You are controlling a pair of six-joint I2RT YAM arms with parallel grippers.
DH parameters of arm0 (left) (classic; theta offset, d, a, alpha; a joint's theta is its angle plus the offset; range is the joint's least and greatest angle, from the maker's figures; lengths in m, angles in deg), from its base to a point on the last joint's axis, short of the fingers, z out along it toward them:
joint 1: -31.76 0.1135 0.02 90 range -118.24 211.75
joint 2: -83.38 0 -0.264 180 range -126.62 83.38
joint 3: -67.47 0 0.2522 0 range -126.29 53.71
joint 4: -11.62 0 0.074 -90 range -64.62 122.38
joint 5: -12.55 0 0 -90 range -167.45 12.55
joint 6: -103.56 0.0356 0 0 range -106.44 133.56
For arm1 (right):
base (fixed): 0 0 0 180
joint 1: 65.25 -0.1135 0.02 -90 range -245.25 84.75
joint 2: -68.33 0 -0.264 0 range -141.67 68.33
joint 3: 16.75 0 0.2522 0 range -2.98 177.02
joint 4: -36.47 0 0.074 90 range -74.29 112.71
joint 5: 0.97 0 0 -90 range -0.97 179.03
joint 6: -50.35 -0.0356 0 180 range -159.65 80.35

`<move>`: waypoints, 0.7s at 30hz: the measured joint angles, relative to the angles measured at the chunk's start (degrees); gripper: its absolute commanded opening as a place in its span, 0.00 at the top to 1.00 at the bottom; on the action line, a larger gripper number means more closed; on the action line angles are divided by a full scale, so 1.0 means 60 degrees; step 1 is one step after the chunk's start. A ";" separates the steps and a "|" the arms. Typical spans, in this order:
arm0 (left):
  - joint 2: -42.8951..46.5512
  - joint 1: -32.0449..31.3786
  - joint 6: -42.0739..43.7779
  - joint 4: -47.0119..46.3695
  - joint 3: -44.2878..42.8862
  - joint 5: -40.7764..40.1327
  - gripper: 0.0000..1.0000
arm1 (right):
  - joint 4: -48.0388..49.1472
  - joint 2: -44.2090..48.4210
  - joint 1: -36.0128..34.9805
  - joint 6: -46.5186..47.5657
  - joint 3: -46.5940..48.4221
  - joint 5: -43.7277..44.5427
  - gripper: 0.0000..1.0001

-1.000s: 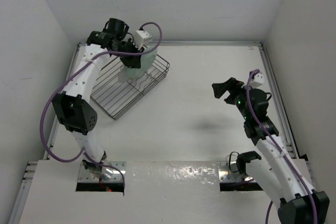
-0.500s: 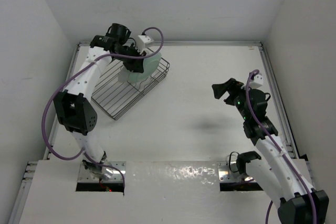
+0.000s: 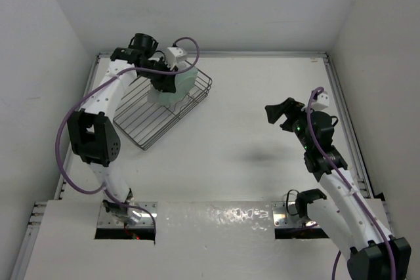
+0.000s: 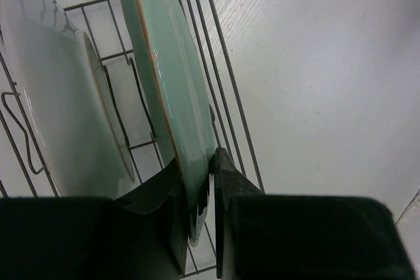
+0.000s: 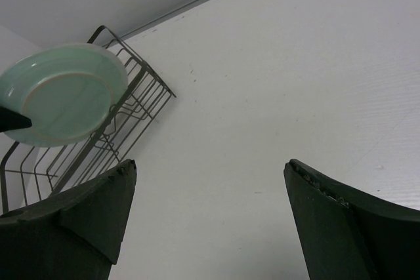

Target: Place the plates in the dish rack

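The dark wire dish rack (image 3: 140, 121) sits at the far left of the table. My left gripper (image 3: 172, 80) is shut on the rim of the pale mint-green plate (image 3: 188, 81), which stands on edge inside the rack's far end. In the left wrist view my fingers (image 4: 226, 175) pinch the mint plate (image 4: 172, 90) from both sides. The larger plate's white underside (image 4: 59, 103) stands beside it among the rack wires (image 4: 216, 63); its red-and-teal face is hidden. My right gripper (image 3: 279, 111) is open and empty, raised over the table's right half. From there the right wrist view shows the mint plate (image 5: 62, 93) in the rack (image 5: 146, 90).
White walls close in the table on the left, far and right sides, with a raised rail (image 3: 262, 53) along the far edge. The rack lies close to the left wall. Purple cables (image 3: 65, 142) loop beside both arms.
My left gripper and the mint plate have shifted slightly at the rack's far end, and the wrist has turned a little. The right arm has not moved.
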 measured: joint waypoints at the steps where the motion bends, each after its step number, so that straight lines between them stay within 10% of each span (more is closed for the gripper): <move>1: -0.0073 0.0066 0.0058 0.0029 -0.0004 0.0109 1.00 | -0.0015 0.0000 0.0000 0.0011 0.0000 -0.0004 0.08; 9: -0.0739 0.0178 0.0499 -0.0117 0.0321 0.0091 0.98 | -0.0204 0.0000 0.0000 0.0109 0.0004 0.0004 0.08; 21: -0.1126 0.0153 0.0503 -0.0244 -0.0080 0.0444 0.43 | -0.0208 -0.0007 -0.0109 0.0175 0.0004 0.0007 0.06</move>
